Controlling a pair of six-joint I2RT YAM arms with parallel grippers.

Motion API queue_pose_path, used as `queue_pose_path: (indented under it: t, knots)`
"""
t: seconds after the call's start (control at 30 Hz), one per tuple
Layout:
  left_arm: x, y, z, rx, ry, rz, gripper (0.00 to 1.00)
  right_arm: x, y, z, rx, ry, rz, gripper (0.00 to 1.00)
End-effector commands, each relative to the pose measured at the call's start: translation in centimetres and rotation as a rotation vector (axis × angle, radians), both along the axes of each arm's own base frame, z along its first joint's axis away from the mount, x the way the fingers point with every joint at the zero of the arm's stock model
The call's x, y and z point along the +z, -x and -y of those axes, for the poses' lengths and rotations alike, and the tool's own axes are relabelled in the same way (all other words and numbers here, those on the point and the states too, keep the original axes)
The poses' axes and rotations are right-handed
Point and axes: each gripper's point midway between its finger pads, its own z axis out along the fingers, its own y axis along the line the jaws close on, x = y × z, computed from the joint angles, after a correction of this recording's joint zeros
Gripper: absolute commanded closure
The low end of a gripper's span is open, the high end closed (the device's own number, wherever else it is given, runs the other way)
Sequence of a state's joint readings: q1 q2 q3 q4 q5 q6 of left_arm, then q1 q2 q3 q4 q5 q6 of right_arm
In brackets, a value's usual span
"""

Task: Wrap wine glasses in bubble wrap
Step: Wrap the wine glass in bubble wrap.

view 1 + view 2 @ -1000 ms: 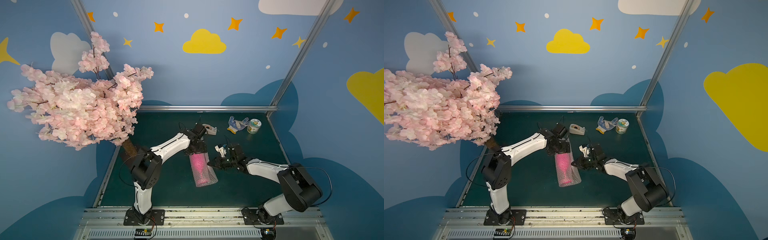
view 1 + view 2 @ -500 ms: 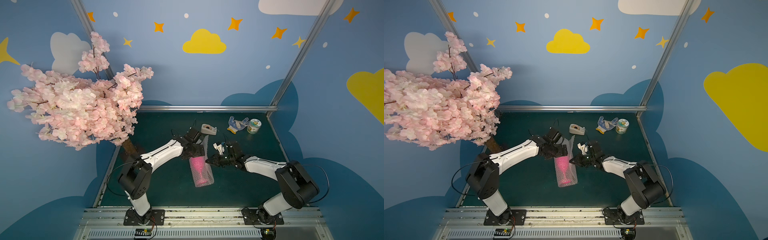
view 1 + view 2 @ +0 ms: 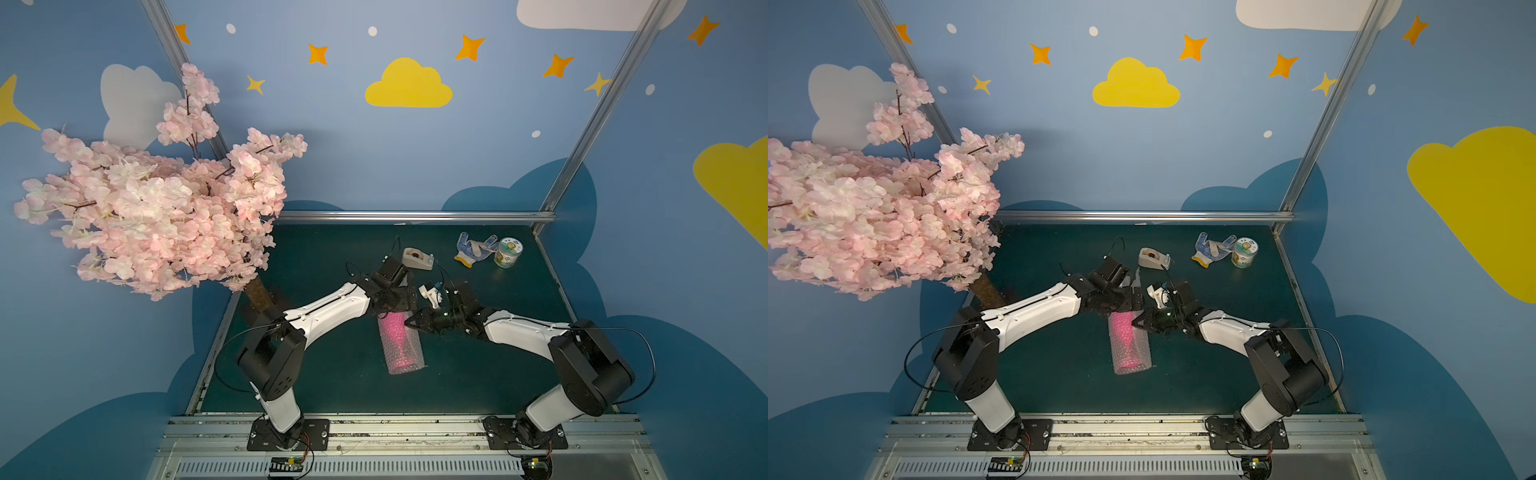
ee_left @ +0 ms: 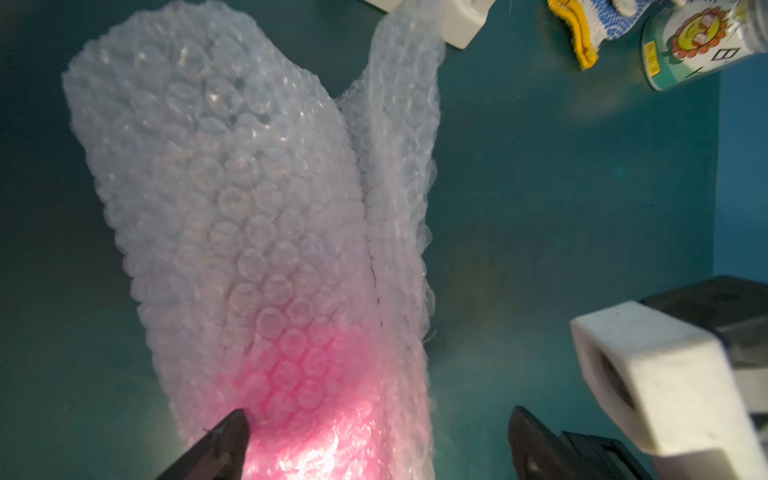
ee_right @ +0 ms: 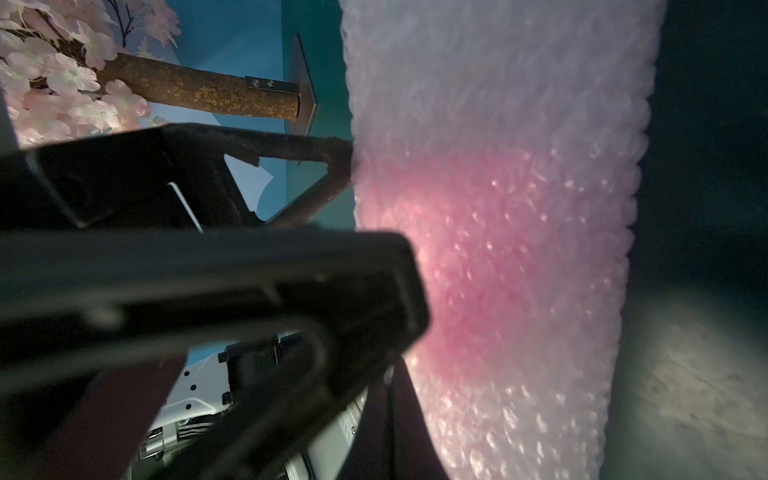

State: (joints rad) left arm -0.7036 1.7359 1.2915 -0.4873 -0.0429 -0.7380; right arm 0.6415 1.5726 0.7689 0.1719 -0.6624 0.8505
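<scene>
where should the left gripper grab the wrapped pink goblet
Likely the bowl end, from above, jaws closing across the roll's two long sides. The goblet lies flat in the bubble wrap; its bowl backs the wrap there, the thin stem wouldn't. The open left gripper straddles that end.

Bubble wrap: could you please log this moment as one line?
goblet: rolled in bubble wrap; left hand: open astride it; right hand: shut, tip at wrap
</scene>
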Motion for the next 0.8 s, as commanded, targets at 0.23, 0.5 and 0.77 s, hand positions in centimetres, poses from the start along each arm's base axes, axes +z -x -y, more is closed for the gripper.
queue_pose_path:
  t: [0.23,0.5,0.77]
  knots:
    - [-1.0,0.3,-0.9,0.013,-0.072,-0.043,0.11,1.2,0.2,-1.9,0.036,-0.016,0.022,1.0]
    - [-1.0,0.4,-0.5,0.015,-0.047,-0.047,0.2,1.6,-0.3,-3.0,0.04,-0.04,0.024,1.0]
    - [-1.3,0.8,-1.4,0.022,-0.083,-0.059,0.42,2.0,-0.6,-3.4,0.042,-0.049,0.036,1.0]
